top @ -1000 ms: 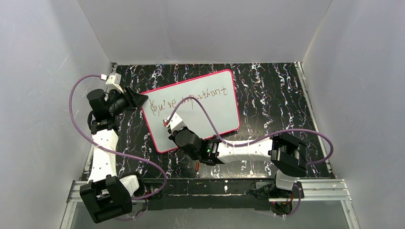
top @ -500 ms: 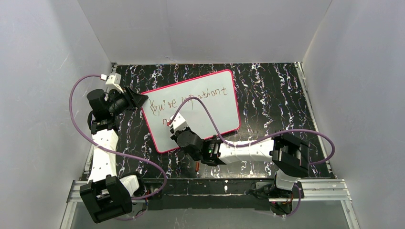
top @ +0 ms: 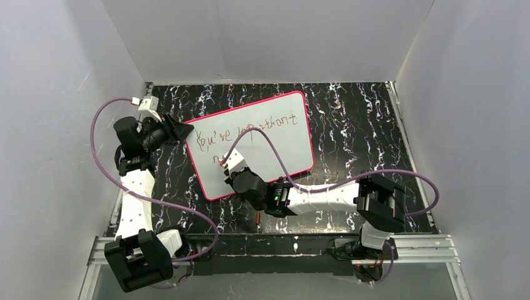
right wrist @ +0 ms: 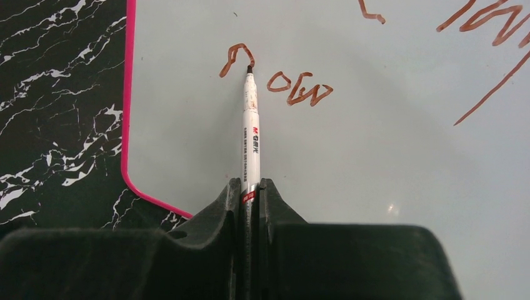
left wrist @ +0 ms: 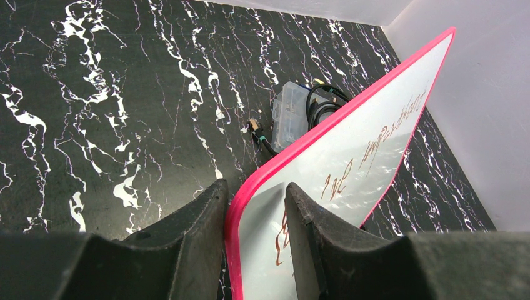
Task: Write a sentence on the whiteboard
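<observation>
The whiteboard [top: 281, 147] lies slanted on the black marbled table, with a pink-red rim. The sentence [top: 244, 130] runs along its top in reddish-brown lettering, and a short second line starts below it. My left gripper [top: 183, 131] is shut on the board's left corner; in the left wrist view [left wrist: 255, 187] the rim [left wrist: 232, 212] sits between the jaws. My right gripper [top: 229, 164] is shut on a white marker [right wrist: 250, 137]. Its tip touches the whiteboard [right wrist: 387, 162] beside small fresh letters [right wrist: 300, 89].
A small red marker cap [top: 259, 217] lies on the table near the front edge. A clear plastic box with black cables [left wrist: 290, 112] shows past the board's rim in the left wrist view. White walls enclose the table on three sides. Purple cables loop over both arms.
My right gripper has shifted slightly right along the board's lower left part, and small new strokes show on the second line. The left gripper has not moved.
</observation>
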Controlling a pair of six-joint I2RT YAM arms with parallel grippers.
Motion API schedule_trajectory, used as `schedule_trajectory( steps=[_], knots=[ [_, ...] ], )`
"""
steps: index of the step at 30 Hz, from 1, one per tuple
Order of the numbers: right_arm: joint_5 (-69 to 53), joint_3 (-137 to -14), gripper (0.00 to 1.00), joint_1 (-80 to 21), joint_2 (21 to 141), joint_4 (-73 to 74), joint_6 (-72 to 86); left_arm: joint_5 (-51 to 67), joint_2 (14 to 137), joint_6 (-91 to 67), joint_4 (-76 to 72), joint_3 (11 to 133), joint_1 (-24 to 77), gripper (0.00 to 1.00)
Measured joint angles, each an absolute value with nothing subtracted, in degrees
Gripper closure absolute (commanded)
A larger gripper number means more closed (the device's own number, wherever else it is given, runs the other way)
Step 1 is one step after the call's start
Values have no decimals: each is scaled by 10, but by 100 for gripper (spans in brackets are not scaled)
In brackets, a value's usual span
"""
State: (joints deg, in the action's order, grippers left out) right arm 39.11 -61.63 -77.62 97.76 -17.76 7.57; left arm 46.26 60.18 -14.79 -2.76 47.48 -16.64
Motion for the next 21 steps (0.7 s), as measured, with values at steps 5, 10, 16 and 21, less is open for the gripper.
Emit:
schedule_trajectory(
  steps=[5, 10, 16, 21],
  knots=[
    [382, -610, 99, -776, 977, -174, 78, 463, 602, -148, -28, 475, -166, 63],
    [377, -610, 99, -777, 976, -166, 78, 463, 602, -148, -28, 475, -166, 63],
    [368, -586, 99, -779, 949, -162, 75, 463, 602, -148, -28, 475, -166, 63],
    [359, -547, 99, -779, 873, -163, 82, 463, 602, -148, -28, 475, -166, 63]
  ],
)
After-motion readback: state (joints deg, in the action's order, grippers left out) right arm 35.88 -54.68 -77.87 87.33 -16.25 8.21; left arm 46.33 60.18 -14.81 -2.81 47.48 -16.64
